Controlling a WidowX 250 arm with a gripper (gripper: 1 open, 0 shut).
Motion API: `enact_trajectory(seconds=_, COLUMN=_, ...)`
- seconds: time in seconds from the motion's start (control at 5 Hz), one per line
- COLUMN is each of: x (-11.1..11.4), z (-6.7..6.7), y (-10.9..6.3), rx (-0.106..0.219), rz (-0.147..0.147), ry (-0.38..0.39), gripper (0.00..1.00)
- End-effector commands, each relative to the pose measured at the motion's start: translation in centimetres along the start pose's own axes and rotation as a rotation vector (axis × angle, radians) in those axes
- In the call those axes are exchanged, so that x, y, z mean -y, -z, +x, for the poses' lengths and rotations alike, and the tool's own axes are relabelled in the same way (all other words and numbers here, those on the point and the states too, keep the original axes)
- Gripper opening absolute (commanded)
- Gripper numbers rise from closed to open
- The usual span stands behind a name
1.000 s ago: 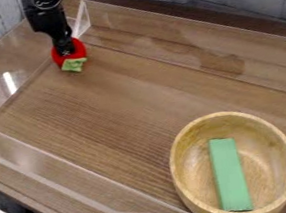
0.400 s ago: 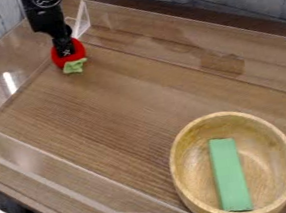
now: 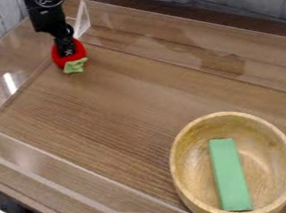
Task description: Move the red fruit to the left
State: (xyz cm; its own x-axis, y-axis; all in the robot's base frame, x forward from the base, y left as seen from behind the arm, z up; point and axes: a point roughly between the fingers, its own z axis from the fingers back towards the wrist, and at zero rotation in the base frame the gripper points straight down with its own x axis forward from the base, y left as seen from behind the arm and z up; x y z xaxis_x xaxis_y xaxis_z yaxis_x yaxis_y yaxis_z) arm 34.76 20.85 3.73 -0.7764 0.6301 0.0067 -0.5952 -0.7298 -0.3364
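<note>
The red fruit (image 3: 70, 59) is small, round and bright red, with a light-green leafy part at its lower right. It rests on the wooden table at the far left. My black gripper (image 3: 64, 46) points steeply down right over it, its fingertips reaching the fruit's top. The jaws look spread around the fruit, and the arm hides how they meet it, so a grip does not show.
A wooden bowl (image 3: 190, 148) at the near right holds a flat green rectangular block (image 3: 229, 173). Clear plastic walls (image 3: 7, 83) fence the table on all sides. Bare wood lies between the fruit and the bowl.
</note>
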Motion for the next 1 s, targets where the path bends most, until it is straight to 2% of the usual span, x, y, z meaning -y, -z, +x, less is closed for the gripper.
enact_trajectory(seconds=0.0, x=0.5, z=-0.7, y=-1.1, rx=0.026, rz=0.011, ry=-0.08, gripper=1.0)
enact_trajectory(seconds=0.2, x=1.2, z=-1.1, y=-1.9, rx=0.053, rz=0.018, ry=-0.156, gripper=1.0)
enact_trajectory(seconds=0.6, x=2.1, z=-0.6, y=-2.7, rx=0.078, rz=0.037, ry=-0.253, gripper=1.0)
enact_trajectory(seconds=0.8, x=1.7, z=0.0, y=-3.0, rx=0.062, rz=0.048, ry=-0.237, gripper=1.0)
